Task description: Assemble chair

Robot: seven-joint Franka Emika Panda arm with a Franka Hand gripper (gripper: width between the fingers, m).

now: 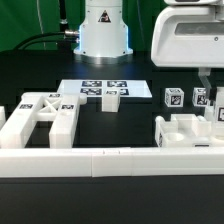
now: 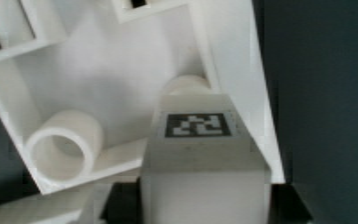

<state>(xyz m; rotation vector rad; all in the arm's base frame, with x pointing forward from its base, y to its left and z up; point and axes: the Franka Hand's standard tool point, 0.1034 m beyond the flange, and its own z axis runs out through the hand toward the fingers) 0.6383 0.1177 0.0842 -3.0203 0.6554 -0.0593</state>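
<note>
At the exterior view's right edge of the table (image 1: 138, 122), the gripper (image 1: 207, 90) hangs over a white chair panel (image 1: 186, 130) beside tagged legs (image 1: 173, 98), gripping a tagged white piece.

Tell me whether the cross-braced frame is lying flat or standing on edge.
Lying flat: the cross-braced frame rests low on the table, with its X brace and tags facing up.

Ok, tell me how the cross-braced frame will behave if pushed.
The cross-braced frame looks thick and blocky, so probably stiff. Its matte surface may slip when gripped. Lying flat and wide, it should slide, not tip.
</note>
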